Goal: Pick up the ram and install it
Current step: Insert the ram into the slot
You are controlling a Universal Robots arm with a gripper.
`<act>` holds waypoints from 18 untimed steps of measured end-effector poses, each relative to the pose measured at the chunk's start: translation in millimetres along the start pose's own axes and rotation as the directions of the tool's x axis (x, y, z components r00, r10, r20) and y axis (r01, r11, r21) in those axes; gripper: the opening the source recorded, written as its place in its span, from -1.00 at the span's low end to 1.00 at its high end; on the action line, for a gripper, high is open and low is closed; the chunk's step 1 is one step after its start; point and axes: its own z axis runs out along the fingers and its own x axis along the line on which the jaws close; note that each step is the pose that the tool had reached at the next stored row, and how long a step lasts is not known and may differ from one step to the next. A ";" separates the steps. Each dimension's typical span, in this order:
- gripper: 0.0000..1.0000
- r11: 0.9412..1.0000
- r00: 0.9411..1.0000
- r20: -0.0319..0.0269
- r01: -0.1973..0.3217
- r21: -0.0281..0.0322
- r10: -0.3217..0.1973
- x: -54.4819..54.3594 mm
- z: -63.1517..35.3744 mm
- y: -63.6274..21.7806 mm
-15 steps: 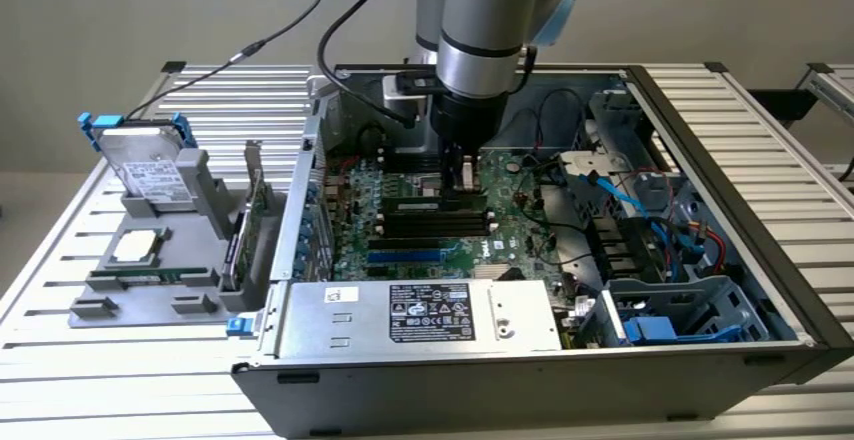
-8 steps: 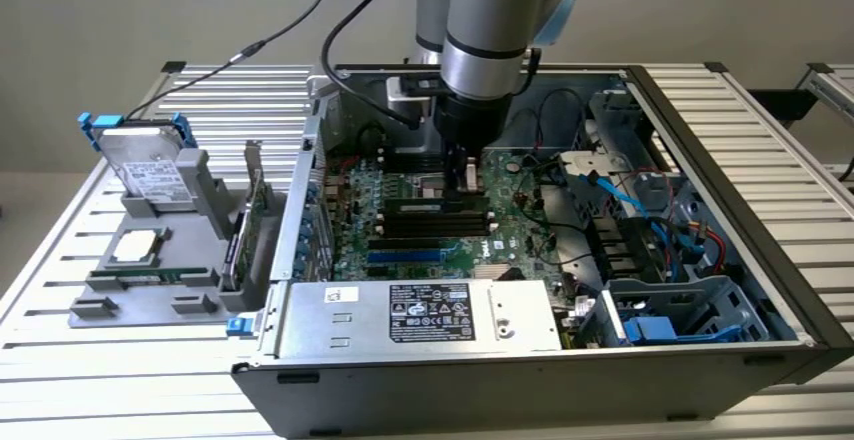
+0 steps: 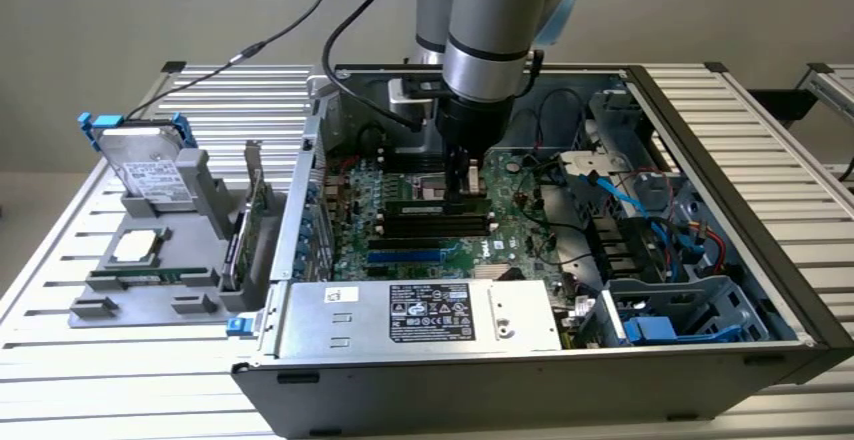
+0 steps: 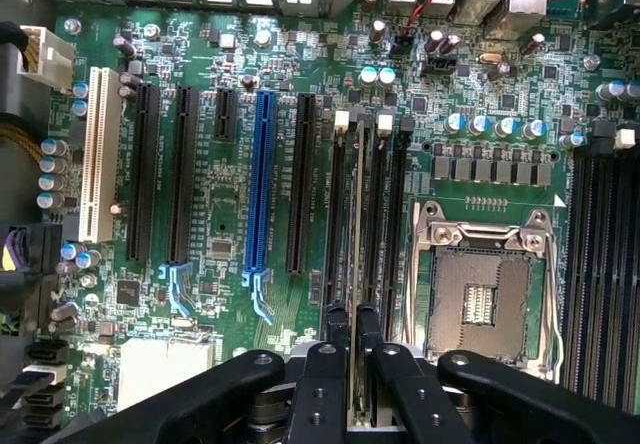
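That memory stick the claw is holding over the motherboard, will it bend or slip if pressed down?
The memory stick is a thin board, so probably light and stiff edgewise, yet apt to flex or crack if pushed sideways. The claw pinches its flat faces, so it might pivot or slip.

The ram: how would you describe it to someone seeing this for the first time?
In the open computer case, find the green motherboard and its silver processor socket. Beside the socket run long black slots; the ram is the thin board seen edge-on among them, clamped by the gripper. Its neighbours are empty plastic slots.
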 end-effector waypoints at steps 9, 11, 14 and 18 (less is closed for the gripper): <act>-0.70 1.000 1.000 0.000 0.000 0.000 0.000 4.7 0.6 0.2; -0.70 1.000 1.000 0.000 0.000 0.000 0.000 5.4 1.1 0.2; -0.70 1.000 1.000 0.000 0.000 0.000 0.000 5.8 1.4 0.2; -0.70 1.000 1.000 0.000 -0.001 0.000 0.001 6.0 2.7 0.1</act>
